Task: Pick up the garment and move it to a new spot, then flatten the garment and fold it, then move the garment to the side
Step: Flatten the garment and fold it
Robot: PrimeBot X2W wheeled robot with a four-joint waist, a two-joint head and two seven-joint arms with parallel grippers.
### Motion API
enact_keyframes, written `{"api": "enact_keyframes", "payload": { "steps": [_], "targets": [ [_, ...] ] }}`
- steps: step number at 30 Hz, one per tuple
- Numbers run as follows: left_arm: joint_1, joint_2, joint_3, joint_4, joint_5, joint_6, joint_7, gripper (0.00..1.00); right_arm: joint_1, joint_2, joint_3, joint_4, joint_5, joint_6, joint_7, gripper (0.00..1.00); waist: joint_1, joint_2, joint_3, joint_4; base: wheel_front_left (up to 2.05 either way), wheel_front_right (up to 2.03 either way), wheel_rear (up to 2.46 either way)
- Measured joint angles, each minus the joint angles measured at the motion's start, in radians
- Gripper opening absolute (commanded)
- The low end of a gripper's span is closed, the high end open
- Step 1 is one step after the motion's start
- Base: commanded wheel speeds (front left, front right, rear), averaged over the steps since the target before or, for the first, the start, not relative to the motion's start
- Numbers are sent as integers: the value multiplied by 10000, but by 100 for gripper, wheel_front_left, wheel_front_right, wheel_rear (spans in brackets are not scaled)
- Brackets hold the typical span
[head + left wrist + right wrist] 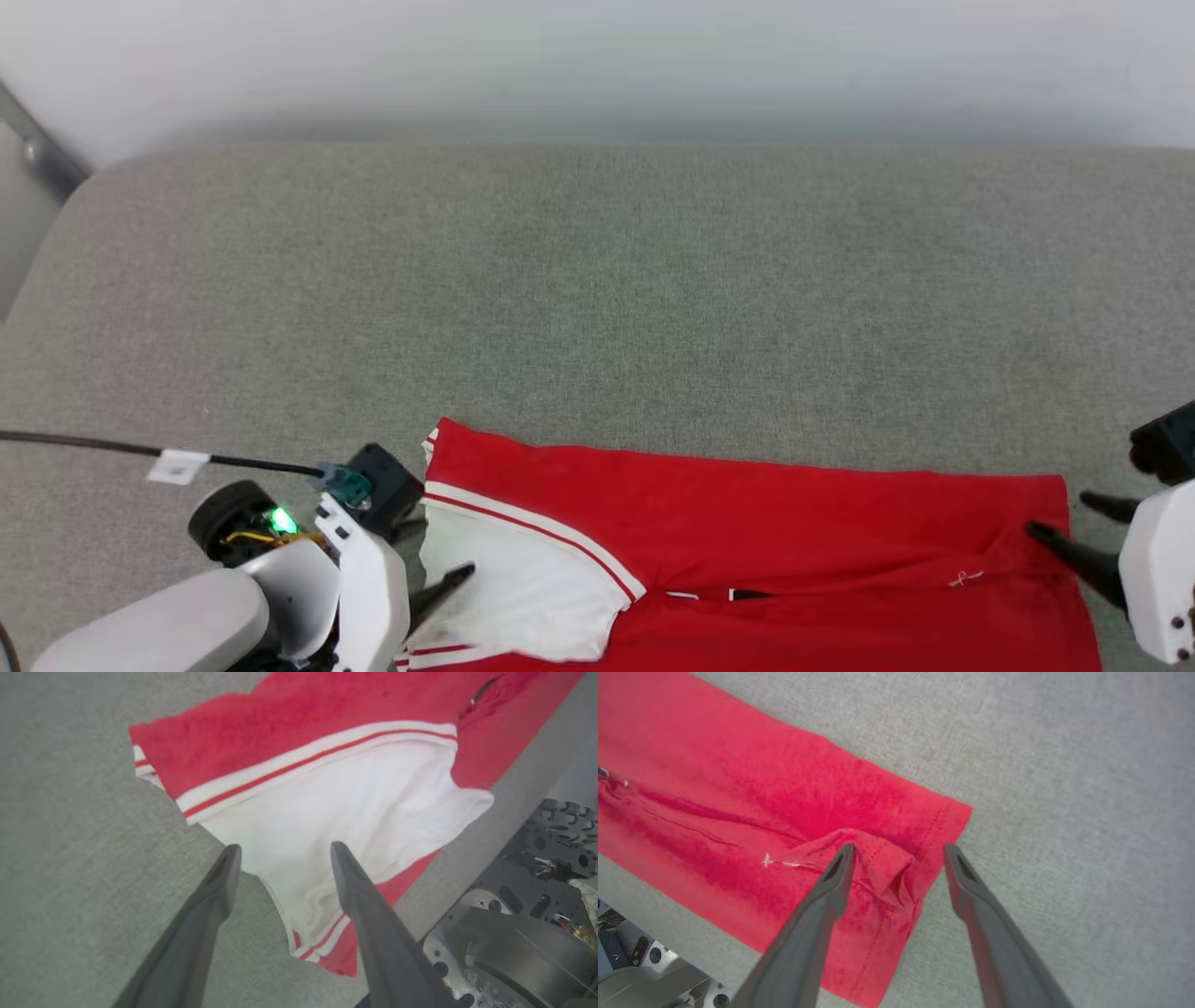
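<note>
The garment [747, 523] lies folded in a long red band along the near edge of the grey surface, with a white sleeve [523, 588] and red-white striped trim at its left end. My left gripper [434, 560] is open just over that sleeve [327, 812], one fingertip [232, 854] at the sleeve's edge and the other on the white cloth. My right gripper [1061, 515] is open at the garment's right end, its fingers astride a small bunched fold of the red hem [887, 868]. Neither gripper holds anything. The garment's near edge runs off the bottom of the head view.
The grey fabric surface [597, 280] stretches far beyond the garment to a white wall. A black cable with a white tag [177, 464] runs in from the left to my left wrist. My robot base [514, 914] sits just off the near edge.
</note>
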Motion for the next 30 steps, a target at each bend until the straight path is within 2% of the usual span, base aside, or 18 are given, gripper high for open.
{"api": "enact_keyframes", "payload": {
  "steps": [3, 10, 14, 18, 21, 24, 30],
  "targets": [
    [115, 48, 276, -40, 568, 460, -1154, 100, 109, -211, -460, -405, -48, 0, -399, 100, 0, 0, -258, 10, 0, 0, 0],
    [707, -176, 1166, 142, 1593, 2514, -4004, 100, 1050, -217, -2445, -802, -59, 0, -1137, 100, 0, 0, -532, 77, 0, 0, 0],
    [1201, -481, 1758, 397, 1779, 3766, -5363, 100, 1909, 255, -3475, -619, 71, 0, -1172, 100, 0, 0, -449, 138, 0, 0, 0],
    [1780, -897, 2420, 545, 2054, 4719, -5802, 100, 2670, 876, -4149, -339, 477, -2, -867, 100, 0, 0, -302, 223, 0, 0, 0],
    [2226, -1325, 3216, 445, 2520, 5264, -5835, 100, 2988, 1375, -4518, -155, 637, 0, -742, 100, 0, 0, -161, 314, 0, 0, 0],
    [2843, -1829, 4247, 167, 3175, 5570, -5862, 100, 3123, 1825, -4660, 65, 698, -2, -564, 100, 0, 0, -30, 424, 0, 0, 0],
    [4218, -2702, 6077, -215, 4533, 5785, -5866, 100, 3129, 2449, -4497, 518, 813, 0, -134, 100, 1, 0, 136, 637, 0, 0, 0]
  ]
}}
